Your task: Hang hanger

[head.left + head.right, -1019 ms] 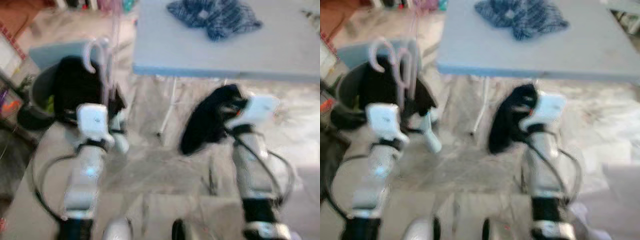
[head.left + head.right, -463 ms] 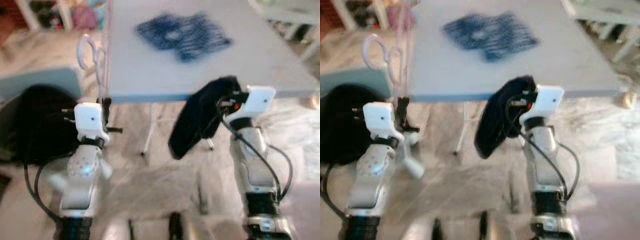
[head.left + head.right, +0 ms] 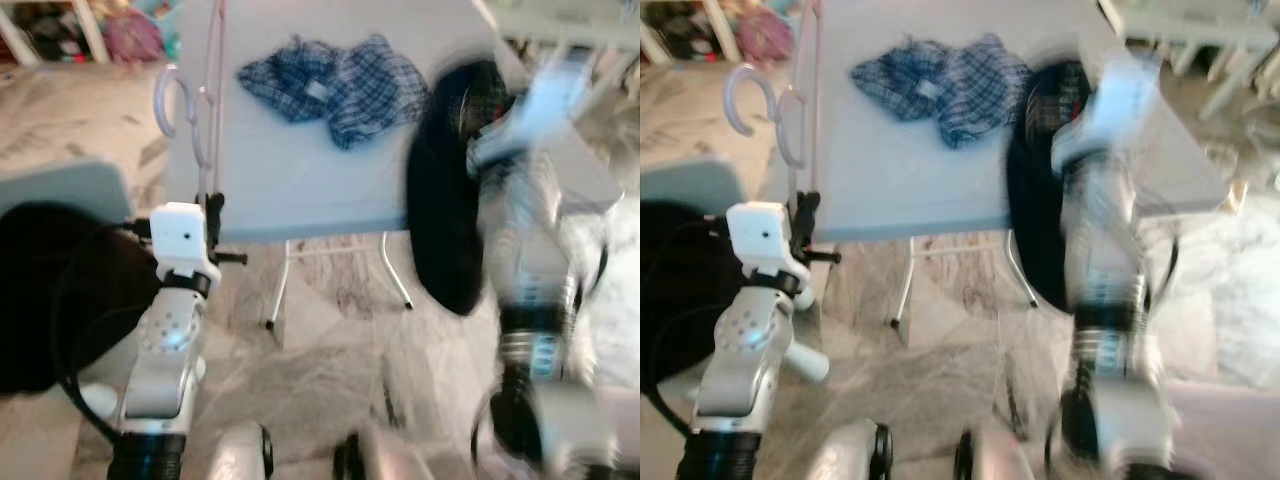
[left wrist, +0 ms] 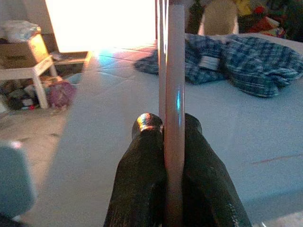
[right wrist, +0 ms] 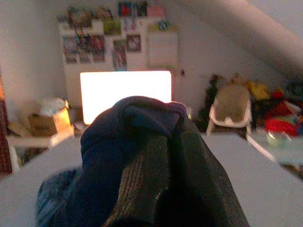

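Left gripper (image 4: 173, 142): we find the jaws clenched on the pink hanger (image 3: 205, 120), held upright at the surface's (image 3: 300, 180) left edge. Right gripper (image 5: 165, 142): blurred, raised over the right edge; we see the jaws grasping a dark garment (image 3: 445, 220) that hangs down. Plaid shirt (image 3: 335, 80): crumpled mid-surface towards the far edge.

One pink hanger. One plaid shirt (image 3: 338, 82) at twelve o'clock, one table (image 3: 290, 190). One dark garment (image 3: 447, 210) at two o'clock.
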### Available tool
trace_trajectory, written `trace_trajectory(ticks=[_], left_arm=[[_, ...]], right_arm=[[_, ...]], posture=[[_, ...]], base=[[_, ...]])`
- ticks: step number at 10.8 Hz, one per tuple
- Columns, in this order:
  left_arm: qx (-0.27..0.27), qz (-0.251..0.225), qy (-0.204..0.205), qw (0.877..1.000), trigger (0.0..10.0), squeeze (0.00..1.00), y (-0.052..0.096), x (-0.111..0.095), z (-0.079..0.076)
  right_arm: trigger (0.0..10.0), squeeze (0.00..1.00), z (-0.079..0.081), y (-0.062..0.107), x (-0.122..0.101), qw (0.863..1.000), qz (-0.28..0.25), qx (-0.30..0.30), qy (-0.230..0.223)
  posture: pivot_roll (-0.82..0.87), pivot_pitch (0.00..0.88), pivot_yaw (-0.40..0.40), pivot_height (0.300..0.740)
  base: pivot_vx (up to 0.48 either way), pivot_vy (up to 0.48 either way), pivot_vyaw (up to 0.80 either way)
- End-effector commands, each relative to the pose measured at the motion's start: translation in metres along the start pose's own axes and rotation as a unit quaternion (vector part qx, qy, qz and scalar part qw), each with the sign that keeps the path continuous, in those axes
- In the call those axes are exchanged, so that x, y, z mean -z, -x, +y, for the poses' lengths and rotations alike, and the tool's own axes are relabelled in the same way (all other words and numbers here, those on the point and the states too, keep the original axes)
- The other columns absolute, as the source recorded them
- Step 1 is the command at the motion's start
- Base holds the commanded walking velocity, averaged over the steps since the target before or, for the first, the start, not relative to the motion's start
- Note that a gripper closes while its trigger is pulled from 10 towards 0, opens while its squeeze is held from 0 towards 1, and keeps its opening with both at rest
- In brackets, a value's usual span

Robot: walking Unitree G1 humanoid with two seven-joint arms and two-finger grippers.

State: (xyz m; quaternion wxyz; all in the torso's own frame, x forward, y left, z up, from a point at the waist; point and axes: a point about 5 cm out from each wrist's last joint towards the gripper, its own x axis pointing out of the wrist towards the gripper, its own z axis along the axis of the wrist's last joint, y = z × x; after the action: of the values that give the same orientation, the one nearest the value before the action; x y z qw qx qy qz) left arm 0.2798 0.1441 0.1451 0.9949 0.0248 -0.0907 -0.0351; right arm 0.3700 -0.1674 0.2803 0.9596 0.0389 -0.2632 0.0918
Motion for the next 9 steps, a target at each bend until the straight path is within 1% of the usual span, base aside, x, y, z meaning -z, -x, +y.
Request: trace_trajectory(ticks=[1,2,3,4,5,6,7,8,9], left_arm=[[0.001,-0.009,0.001,1.0,10.0,0.0,0.0,-0.003,-0.005],[-0.002,-0.01,0.004,1.0,10.0,0.0,0.0,-0.004,-0.006],[0.001,-0.011,0.008,1.0,10.0,0.0,0.001,-0.005,-0.01],[0.002,-0.011,0.008,1.0,10.0,0.0,0.002,-0.005,-0.011],[-0.002,-0.011,0.007,1.0,10.0,0.0,0.003,-0.005,-0.01],[-0.009,-0.009,0.004,1.0,10.0,0.0,0.003,-0.004,-0.007],[-0.019,-0.006,-0.001,1.0,10.0,0.0,0.003,-0.003,-0.008],[-0.019,-0.008,-0.001,1.0,10.0,0.0,0.002,-0.003,-0.011],[-0.017,-0.009,-0.003,1.0,10.0,0.0,0.001,-0.004,-0.013]], right_arm=[[0.0,0.0,-0.009,-0.016,-0.025,0.999,-0.051,0.007,-0.007],[0.0,0.0,-0.008,-0.044,-0.067,0.992,-0.122,0.009,-0.017],[0.0,0.0,-0.009,-0.064,-0.108,0.98,-0.187,0.022,-0.061],[0.0,0.0,-0.006,-0.071,-0.122,0.975,-0.208,0.017,-0.071],[0.0,0.0,-0.003,-0.074,-0.124,0.973,-0.216,0.005,-0.079],[0.0,0.0,0.0,-0.075,-0.118,0.973,-0.213,-0.004,-0.092],[0.0,0.0,0.007,-0.071,-0.091,0.978,-0.173,-0.015,-0.112],[1.2,0.0,0.019,-0.066,-0.052,0.984,-0.095,-0.046,-0.14],[10.0,0.0,0.03,-0.054,-0.011,0.991,-0.001,-0.072,-0.111]], posture=[[0.07,0.164,-0.042,0.74],[0.09,0.164,-0.055,0.74],[0.1,0.162,-0.063,0.74],[0.11,0.163,-0.068,0.74],[0.11,0.165,-0.074,0.74],[0.11,0.165,-0.075,0.74],[0.1,0.166,-0.074,0.74],[0.1,0.165,-0.073,0.74],[0.1,0.164,-0.072,0.74]], base=[[0.435,0.0,0.0],[0.435,0.0,0.0],[0.435,0.0,0.0],[0.428,0.0,0.0],[0.424,0.0,0.0],[0.42,0.0,0.0],[0.0,0.0,0.0],[0.0,0.0,0.0],[0.0,0.0,0.0]])
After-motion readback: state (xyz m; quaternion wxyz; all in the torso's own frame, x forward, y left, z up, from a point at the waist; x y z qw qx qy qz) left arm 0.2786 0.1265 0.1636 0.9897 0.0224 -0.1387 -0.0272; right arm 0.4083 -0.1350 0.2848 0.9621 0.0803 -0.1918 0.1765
